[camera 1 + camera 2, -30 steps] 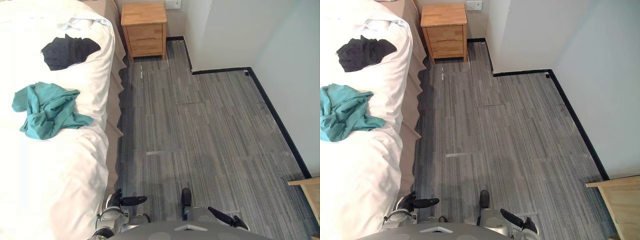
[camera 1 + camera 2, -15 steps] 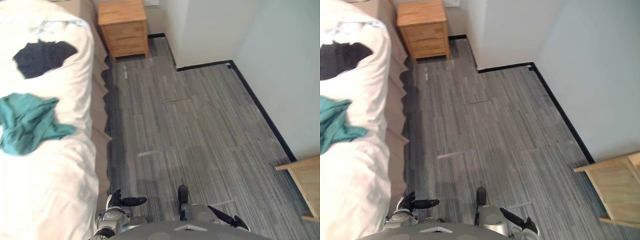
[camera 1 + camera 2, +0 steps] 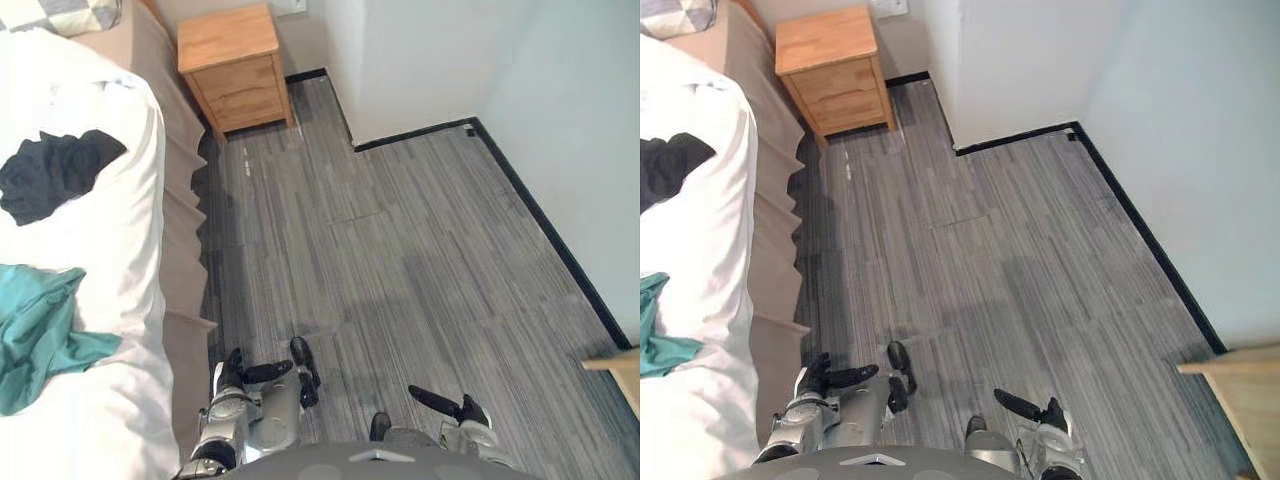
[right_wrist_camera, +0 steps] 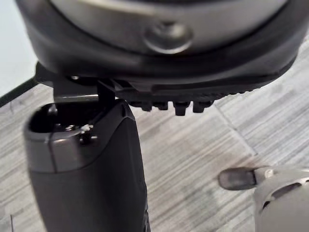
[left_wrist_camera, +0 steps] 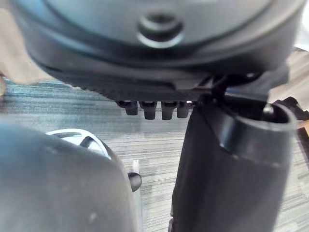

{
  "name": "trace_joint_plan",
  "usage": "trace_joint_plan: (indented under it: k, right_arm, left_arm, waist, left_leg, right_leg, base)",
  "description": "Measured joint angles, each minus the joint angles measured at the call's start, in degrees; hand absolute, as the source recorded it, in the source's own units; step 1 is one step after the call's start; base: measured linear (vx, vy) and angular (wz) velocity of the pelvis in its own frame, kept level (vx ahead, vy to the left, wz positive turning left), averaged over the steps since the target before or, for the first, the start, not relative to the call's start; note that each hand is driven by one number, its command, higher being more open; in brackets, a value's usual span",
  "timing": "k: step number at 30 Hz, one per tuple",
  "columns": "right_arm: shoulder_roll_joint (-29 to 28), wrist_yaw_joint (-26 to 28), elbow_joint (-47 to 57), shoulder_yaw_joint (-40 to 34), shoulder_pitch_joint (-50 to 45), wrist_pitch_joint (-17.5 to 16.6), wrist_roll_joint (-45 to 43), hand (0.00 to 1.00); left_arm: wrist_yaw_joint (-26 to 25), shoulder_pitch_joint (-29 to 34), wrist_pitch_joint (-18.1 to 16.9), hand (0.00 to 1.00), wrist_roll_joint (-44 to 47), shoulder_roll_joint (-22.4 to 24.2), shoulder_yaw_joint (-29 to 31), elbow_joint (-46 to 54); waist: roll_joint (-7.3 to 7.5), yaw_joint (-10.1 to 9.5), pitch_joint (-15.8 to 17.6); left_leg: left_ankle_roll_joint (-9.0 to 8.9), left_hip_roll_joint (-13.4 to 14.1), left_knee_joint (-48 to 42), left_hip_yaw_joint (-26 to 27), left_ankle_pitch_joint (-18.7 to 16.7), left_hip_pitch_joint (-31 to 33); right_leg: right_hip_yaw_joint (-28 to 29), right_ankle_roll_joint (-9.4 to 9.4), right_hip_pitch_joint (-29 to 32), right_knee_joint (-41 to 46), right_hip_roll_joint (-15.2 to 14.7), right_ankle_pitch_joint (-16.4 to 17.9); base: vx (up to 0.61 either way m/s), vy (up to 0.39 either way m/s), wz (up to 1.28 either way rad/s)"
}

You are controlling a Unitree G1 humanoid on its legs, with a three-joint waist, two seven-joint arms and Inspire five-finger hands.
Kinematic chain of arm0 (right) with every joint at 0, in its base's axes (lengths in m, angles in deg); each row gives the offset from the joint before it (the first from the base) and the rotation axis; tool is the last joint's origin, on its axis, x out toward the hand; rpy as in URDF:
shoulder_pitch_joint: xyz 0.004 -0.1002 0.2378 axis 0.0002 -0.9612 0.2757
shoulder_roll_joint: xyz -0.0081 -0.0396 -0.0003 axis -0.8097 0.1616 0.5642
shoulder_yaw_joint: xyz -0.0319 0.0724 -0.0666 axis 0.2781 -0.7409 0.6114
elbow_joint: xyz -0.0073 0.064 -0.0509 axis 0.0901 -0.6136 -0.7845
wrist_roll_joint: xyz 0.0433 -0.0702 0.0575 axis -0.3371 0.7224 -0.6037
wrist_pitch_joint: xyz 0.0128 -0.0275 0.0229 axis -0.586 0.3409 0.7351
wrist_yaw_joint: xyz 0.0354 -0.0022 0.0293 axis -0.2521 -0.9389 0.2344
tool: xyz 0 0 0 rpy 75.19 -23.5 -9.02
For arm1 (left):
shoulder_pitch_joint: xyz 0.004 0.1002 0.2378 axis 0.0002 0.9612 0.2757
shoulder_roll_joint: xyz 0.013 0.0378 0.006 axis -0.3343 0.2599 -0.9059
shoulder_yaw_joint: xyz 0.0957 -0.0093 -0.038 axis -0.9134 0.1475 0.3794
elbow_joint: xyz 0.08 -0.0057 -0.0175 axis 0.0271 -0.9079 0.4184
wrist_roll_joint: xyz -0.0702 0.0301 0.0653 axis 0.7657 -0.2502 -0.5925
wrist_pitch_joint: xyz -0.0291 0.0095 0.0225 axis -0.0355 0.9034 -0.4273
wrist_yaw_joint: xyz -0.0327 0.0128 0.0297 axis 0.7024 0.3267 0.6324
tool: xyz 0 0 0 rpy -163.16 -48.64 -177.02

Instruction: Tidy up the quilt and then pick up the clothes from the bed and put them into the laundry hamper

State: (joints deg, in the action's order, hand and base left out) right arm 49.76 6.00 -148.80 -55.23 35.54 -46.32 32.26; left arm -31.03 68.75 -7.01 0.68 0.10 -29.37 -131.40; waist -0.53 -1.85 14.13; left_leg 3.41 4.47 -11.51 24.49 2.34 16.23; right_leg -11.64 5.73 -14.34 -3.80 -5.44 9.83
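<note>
Quilt [image 3: 110, 220], white, spread over the bed [image 3: 186, 260] on the robot's left, slightly rumpled toward the patterned pillow [image 3: 62, 12]. On it, two pieces of clothing lying apart from each other: black garment [image 3: 52, 172] crumpled farther up, toward the pillow; teal garment [image 3: 38, 335] bunched nearer, cut off by the eye view's left edge. Neither touched by a hand. Past the head of the bed, wooden nightstand [image 3: 232, 64] standing against the wall [image 3: 450, 50], just beside the bed's beige side. Grey striped floor [image 3: 400, 250] stretching between bed and wall, with the corner of a light wooden piece [image 3: 618, 362] at the far right. Left hand [image 3: 240, 372] low over the floor, near the bed's side and apart from the quilt. Hangs with fingers [image 5: 155, 110] apparently straight and relaxed, though seen end-on in its wrist view. Grasps nothing. Right hand [image 3: 462, 410] low over the floor too, well away from the bed, fingers [image 4: 179, 106] likewise released. Carries nothing.
</note>
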Motion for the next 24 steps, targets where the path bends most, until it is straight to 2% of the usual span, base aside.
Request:
trace_joint_plan:
  k: [1,2,3,4,5,6,7,8,9,10,11,12,14,15,16,17,18,19,20,21,22,23,24]
  right_arm:
    - [-0.49,0.12,-0.11,0.04,0.02,-0.04,0.19,1.00]
    - [-1.16,0.50,-0.38,-0.20,0.04,-0.11,0.33,1.00]
    - [-1.17,0.61,-0.38,-0.21,0.04,-0.12,0.34,1.00]
    - [-1.28,0.75,-0.63,-1.16,-0.02,-0.08,0.42,1.00]
    - [-1.54,0.73,-0.69,-2.47,-0.62,-0.07,0.48,1.00]
    - [-1.56,0.72,-0.57,-2.61,-1.29,-0.11,0.50,1.00]
    - [-1.73,0.74,-0.34,-2.61,-2.64,-0.12,0.61,1.00]
    - [-1.95,0.76,-0.25,-2.86,-3.40,-0.13,0.32,1.00]
    - [-2.38,0.97,0.29,-3.77,-3.49,-0.55,-0.19,1.00]
    - [-2.30,1.29,2.18,-3.35,-3.18,-1.26,0.03,1.00]
    - [-2.18,1.26,2.84,-3.02,-2.97,-1.49,0.22,1.00]
    - [-1.86,1.15,3.33,-2.98,-2.71,-1.52,0.31,1.00]
    - [-1.55,1.60,4.21,-2.93,-2.69,-1.93,0.23,1.00]
    - [-1.43,1.73,4.91,-2.90,-2.56,-1.99,0.27,1.00]
    - [-1.50,1.73,4.87,-2.90,-2.31,-1.98,0.28,1.00]
    - [-1.59,1.83,4.72,-2.93,-1.97,-1.96,0.23,1.00]
    - [-1.30,1.99,4.55,-2.93,-1.52,-1.89,0.20,1.00]
    - [-0.90,2.21,4.45,-2.88,-1.12,-1.81,0.35,1.00]
    - [0.42,2.61,4.01,-2.69,0.02,-1.73,0.42,1.00]
    - [0.77,2.67,3.49,-3.02,0.56,-1.59,0.35,1.00]
    - [0.99,2.58,3.42,-2.92,0.59,-1.14,0.37,1.00]
    - [1.13,2.41,3.45,-2.83,0.59,-0.65,0.39,1.00]
    - [1.78,1.77,3.31,-2.31,0.51,0.03,0.38,1.00]
  left_arm:
    - [0.00,-0.16,0.05,1.00,0.00,-0.42,0.04,-0.01]
    - [-0.04,-0.23,0.06,1.00,0.30,-0.78,0.62,0.00]
    - [-0.06,-0.22,0.07,1.00,0.37,-0.81,0.75,-0.02]
    - [-0.09,-0.22,0.16,1.00,0.47,-1.16,0.92,-0.58]
    - [-0.08,-0.21,0.50,1.00,0.24,-1.87,0.55,-1.60]
    - [-0.07,-0.16,0.93,1.00,-0.04,-2.26,0.22,-2.07]
    - [0.02,0.02,1.59,1.00,-0.22,-2.83,-0.45,-3.07]
    - [-0.05,0.07,1.96,1.00,-0.30,-2.84,-0.42,-3.57]
    - [-0.42,0.48,2.68,1.00,-0.32,-3.05,-0.43,-4.05]
    - [-0.79,0.82,2.72,1.00,-0.32,-3.26,-0.61,-4.25]
    - [-0.83,0.55,2.72,1.00,-0.32,-3.38,-1.40,-4.65]
    - [-0.74,-0.37,2.75,1.00,-0.33,-3.31,-2.84,-5.20]
    - [-0.83,-0.67,2.70,1.00,-0.31,-2.68,-3.57,-5.04]
    - [-0.76,-0.62,2.67,1.00,-0.36,-2.69,-4.54,-5.03]
    - [-0.74,-0.69,2.61,1.00,-0.52,-2.71,-4.63,-5.02]
    - [-0.73,-0.69,2.50,1.00,-0.56,-2.66,-4.67,-5.04]
    - [-0.61,0.11,2.45,1.00,-0.58,-2.48,-4.46,-5.18]
    - [-0.51,0.60,2.45,1.00,-0.60,-2.27,-4.09,-5.32]
    - [-0.19,1.19,2.33,1.00,-0.46,-0.87,-3.12,-5.48]
    - [0.01,1.17,2.23,1.00,-0.28,-0.09,-1.66,-4.98]
    - [0.16,1.26,1.92,1.00,-0.28,0.85,0.66,-4.82]
    - [0.23,1.39,1.90,1.00,-0.11,1.45,2.14,-4.57]
    - [0.31,1.53,1.43,1.00,-0.02,2.08,3.61,-3.62]
  waist:
    - [0.73,0.18,-0.28]
    - [1.87,0.12,-0.06]
    - [1.95,-0.04,-0.08]
    - [2.59,-0.32,-0.11]
    - [3.43,-0.29,-0.32]
    - [3.73,0.03,-0.41]
    - [3.92,0.70,-0.39]
    - [4.12,1.07,-0.44]
    - [3.73,2.05,-0.53]
    - [3.34,3.15,-0.50]
    - [2.98,3.80,-0.33]
    - [2.12,3.84,0.18]
    - [1.16,4.04,0.46]
    - [0.72,4.68,0.51]
    - [0.83,4.99,0.48]
    - [1.15,5.13,0.51]
    - [0.64,5.18,0.60]
    - [-0.35,5.07,0.62]
    - [-2.38,4.43,0.53]
    - [-2.69,4.04,0.73]
    - [-3.27,4.23,0.97]
    - [-3.48,4.31,1.24]
    - [-4.27,3.98,1.93]
  left_leg:
    - [1.05,-1.14,-0.22,-0.03,-0.96,-0.04]
    - [1.60,-2.49,-1.17,0.17,-2.87,-0.99]
    - [1.71,-2.48,-1.50,0.18,-3.48,-1.21]
    - [1.56,-2.94,-1.93,0.02,-6.04,-3.66]
    - [1.52,-3.98,-1.79,-0.87,-8.50,-7.20]
    - [1.48,-4.52,-1.44,-1.63,-9.77,-9.25]
    - [1.34,-5.67,-0.41,-3.56,-11.77,-13.19]
    - [1.29,-5.97,0.46,-4.83,-12.97,-16.48]
    - [0.92,-5.84,1.83,-6.97,-14.04,-20.03]
    - [0.67,-5.44,3.74,-9.06,-14.27,-22.98]
    - [0.63,-4.95,4.31,-10.28,-14.28,-24.09]
    - [0.57,-3.98,4.77,-12.33,-14.24,-25.95]
    - [-0.51,-2.70,4.74,-15.49,-13.88,-27.97]
    - [-2.18,-1.79,4.81,-17.24,-14.05,-29.01]
    - [-3.13,-1.44,4.91,-17.70,-14.31,-29.55]
    - [-5.08,-0.88,5.52,-17.82,-15.47,-31.24]
    - [-6.90,0.61,6.76,-18.05,-16.57,-34.42]
    - [-7.67,1.86,6.67,-18.32,-16.46,-35.48]
    - [-11.24,4.09,4.15,-17.79,-14.40,-35.18]
    - [-12.51,5.04,-3.06,-18.01,-11.54,-32.93]
    - [-10.61,6.95,-15.63,-18.07,-6.72,-28.44]
    - [-9.50,8.50,-23.65,-18.22,-1.71,-25.56]
    - [-8.66,12.04,-38.87,-17.65,-1.97,-19.76]
  right_leg:
    - [-0.62,0.38,0.07,0.77,-1.15,0.21]
    - [-0.66,1.05,1.52,6.19,-2.90,0.46]
    - [-0.53,1.43,2.22,8.41,-3.18,0.66]
    - [-0.63,2.76,5.20,19.23,-4.64,1.32]
    - [-0.68,5.82,8.82,32.98,-6.70,-0.69]
    - [-0.48,6.85,10.96,39.91,-7.86,-3.65]
    - [-0.48,6.77,14.56,52.08,-10.06,-5.51]
    - [-0.84,4.89,17.23,58.76,-11.01,-4.36]
    - [-2.39,1.24,20.75,63.32,-10.77,-2.08]
    - [-4.19,-0.75,24.46,63.21,-10.30,0.04]
    - [-5.66,-1.21,25.84,61.39,-9.93,1.55]
    - [-7.74,-2.71,28.48,54.57,-8.96,3.43]
    - [-7.61,-2.29,31.45,39.43,-7.27,2.73]
    - [-5.70,-0.51,32.05,25.95,-6.20,-0.58]
    - [-4.21,0.25,32.16,19.33,-6.16,-2.75]
    - [-0.58,1.83,32.79,11.48,-6.45,-5.92]
    - [2.40,1.63,32.71,12.61,-5.18,-14.40]
    - [3.77,0.67,32.39,14.44,-4.13,-16.68]
    - [4.67,-1.70,34.50,22.25,-2.54,-12.91]
    - [4.52,-1.61,35.00,27.96,-2.45,-9.56]
    - [3.00,-2.65,31.53,28.61,-2.27,-6.26]
    - [2.21,-3.09,28.89,27.70,-2.10,-5.09]
    - [1.13,-3.91,23.16,24.34,-0.25,-4.01]
  base:
    - [0.59,0.106,0.38]
    - [0.51,0.102,0.21]
    - [0.62,0.160,0.13]
    - [0.54,0.174,0.10]
    - [0.55,0.169,0.22]
    - [0.58,0.142,0.53]
    - [0.58,0.092,0.62]
    - [0.69,0.066,0.73]
    - [0.57,0.012,0.74]
    - [0.55,-0.045,0.80]
    - [0.54,-0.121,1.04]
    - [0.64,-0.209,1.14]
    - [0.53,-0.255,1.14]
    - [0.42,-0.274,1.04]
    - [0.56,-0.398,1.32]
    - [0.59,-0.457,1.16]
    - [0.63,-0.470,0.97]
    - [0.65,-0.447,0.51]
    - [0.76,-0.553,0.25]
    - [0.73,-0.570,0.32]
    - [0.59,-0.515,0.35]
    - [0.48,-0.355,0.33]
    - [0.47,-0.313,0.14]
